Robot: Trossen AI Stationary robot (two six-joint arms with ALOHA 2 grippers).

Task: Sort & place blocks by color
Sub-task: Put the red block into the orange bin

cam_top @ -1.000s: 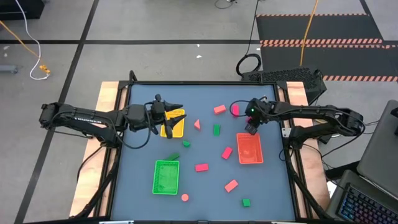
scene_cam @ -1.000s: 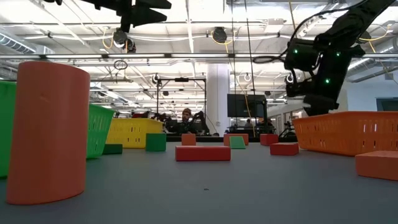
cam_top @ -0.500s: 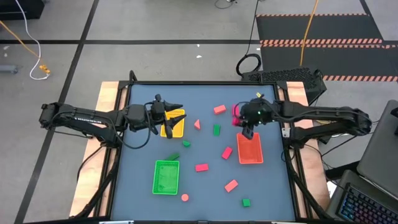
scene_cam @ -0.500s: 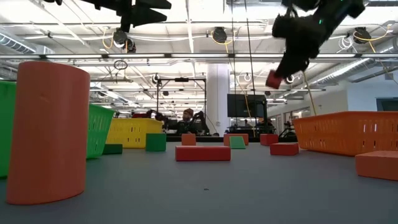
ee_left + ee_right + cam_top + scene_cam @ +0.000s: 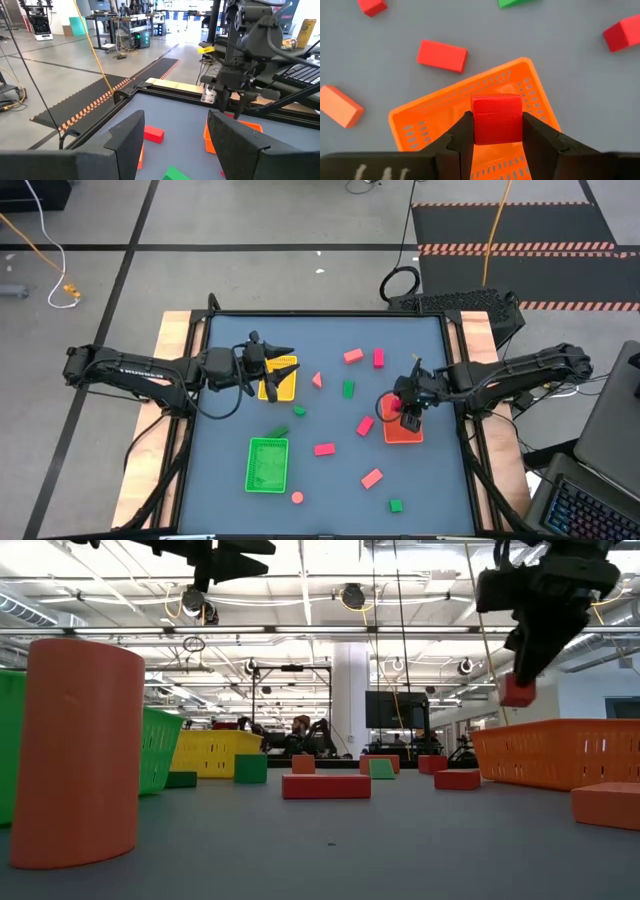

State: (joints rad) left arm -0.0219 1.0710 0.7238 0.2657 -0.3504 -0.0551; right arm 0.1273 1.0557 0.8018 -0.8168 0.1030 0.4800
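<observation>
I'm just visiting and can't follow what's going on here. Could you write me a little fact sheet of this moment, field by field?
Table: dark top with scattered red, pink and green blocks
Trays: yellow tray, green tray, orange-red tray
Right pincer: shut on a red block, held above the orange-red tray
Left pincer: open, holding nothing, hanging over the yellow tray
Orange-red tray contents: looks empty from the right wrist view
Likely next: the red block dropped into the orange-red tray
</observation>
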